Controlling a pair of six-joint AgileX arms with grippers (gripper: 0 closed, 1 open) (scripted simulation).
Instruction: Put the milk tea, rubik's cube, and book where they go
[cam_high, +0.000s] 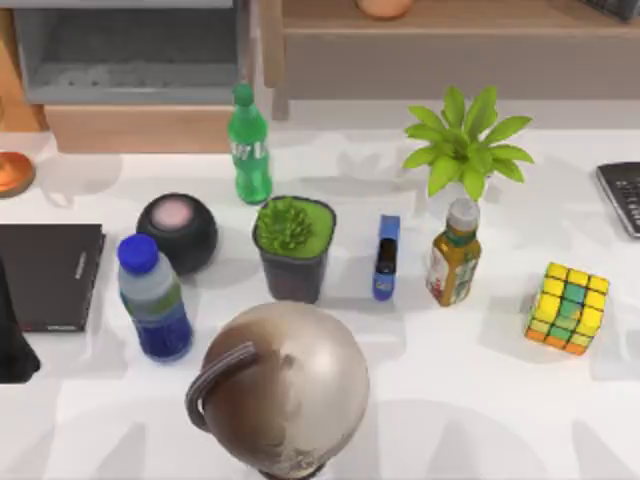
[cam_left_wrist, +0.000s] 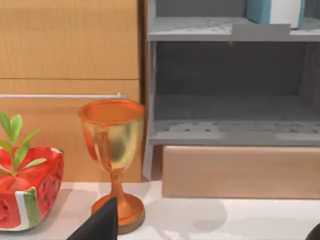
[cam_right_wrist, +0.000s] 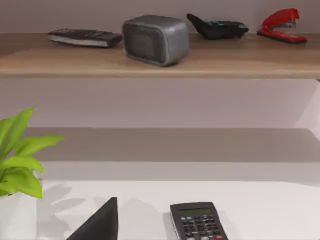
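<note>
The milk tea (cam_high: 455, 255) stands upright on the bench's right half, between the blue stapler (cam_high: 386, 257) and the rubik's cube (cam_high: 567, 307). It is probably a smooth, slippery, top-heavy bottle, best gripped mid-body at the label. The cube looks rigid and light, and its flat faces suit a squeeze. The black book lies flat on the bench's left side. I cannot tell either tool's opening.

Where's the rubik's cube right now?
In the top view the rubik's cube sits on the table's right side, right of the milk tea and apart from it.
</note>
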